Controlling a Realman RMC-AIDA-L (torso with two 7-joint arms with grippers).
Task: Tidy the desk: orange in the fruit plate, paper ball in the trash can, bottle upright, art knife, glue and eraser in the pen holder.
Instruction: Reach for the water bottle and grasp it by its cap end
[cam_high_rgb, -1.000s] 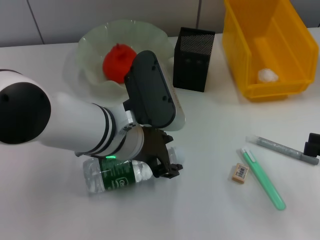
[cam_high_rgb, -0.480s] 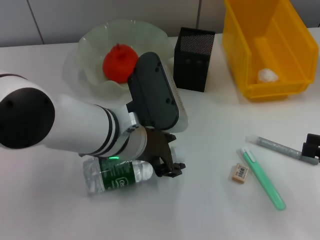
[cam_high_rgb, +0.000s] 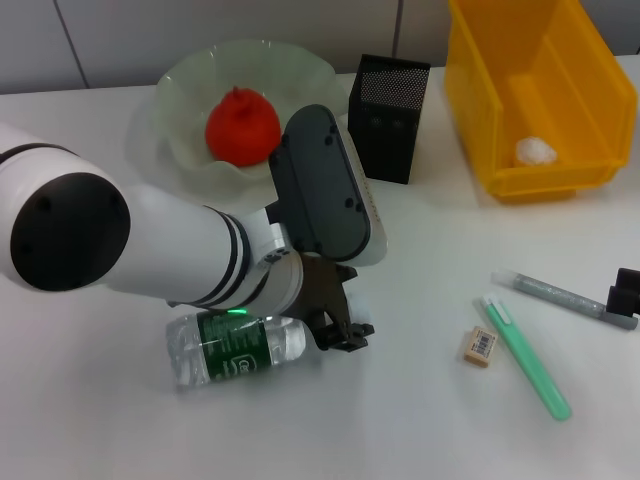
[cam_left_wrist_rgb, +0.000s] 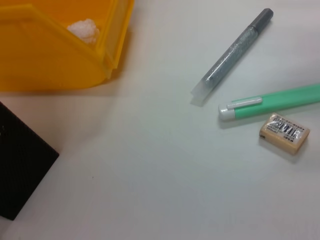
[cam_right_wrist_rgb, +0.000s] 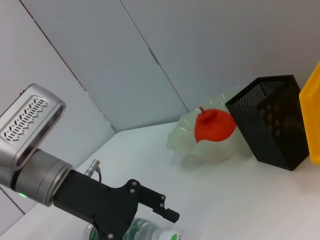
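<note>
One clear plastic water bottle (cam_high_rgb: 235, 345) with a dark green label is lying on its side on the plain white desk (cam_high_rgb: 400, 420), its white cap end sitting right at the left gripper (cam_high_rgb: 342, 332). The black fingers are reaching down around the neck, but whether they are clamping it or standing apart cannot be told. Beyond the gripper, one red-orange round orange (cam_high_rgb: 241, 127) is resting in the pale green scalloped fruit plate (cam_high_rgb: 190, 85), and one black mesh pen holder (cam_high_rgb: 388, 118) is standing just beside that plate. Farther out, one white paper ball (cam_high_rgb: 535, 151) is lying inside the bright yellow trash can (cam_high_rgb: 500, 90). Well apart on the gripper's far side, one tan eraser (cam_high_rgb: 481, 346), one mint green pen-shaped tool (cam_high_rgb: 527, 356) and one grey stick (cam_high_rgb: 565, 297) are lying close together. The right gripper (cam_high_rgb: 625, 290) is sitting at the desk's edge beside the grey stick, its opening unclear.
</note>
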